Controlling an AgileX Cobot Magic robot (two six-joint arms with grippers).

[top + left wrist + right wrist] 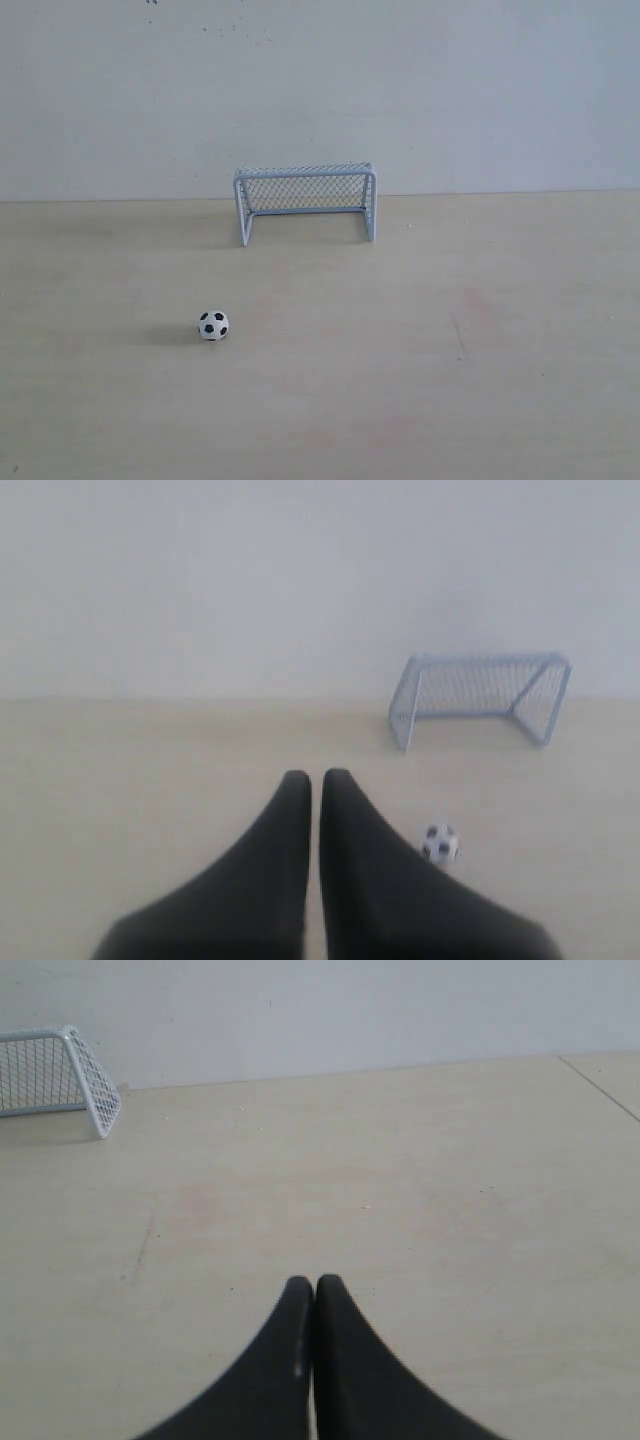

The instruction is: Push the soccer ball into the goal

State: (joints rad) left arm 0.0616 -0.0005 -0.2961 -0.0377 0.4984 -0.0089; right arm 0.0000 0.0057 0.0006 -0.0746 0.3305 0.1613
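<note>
The soccer ball (213, 325) sat on the pale wooden table (480, 400), well in front of the goal (305, 203) and just left of its left post. The left gripper (316, 778) and the right gripper (315, 1282) were both clenched on nothing.

There's the left gripper (316, 780), black fingers drawn together, just a sliver between them; the right gripper (315, 1282), tips touching, holding nothing.
</note>
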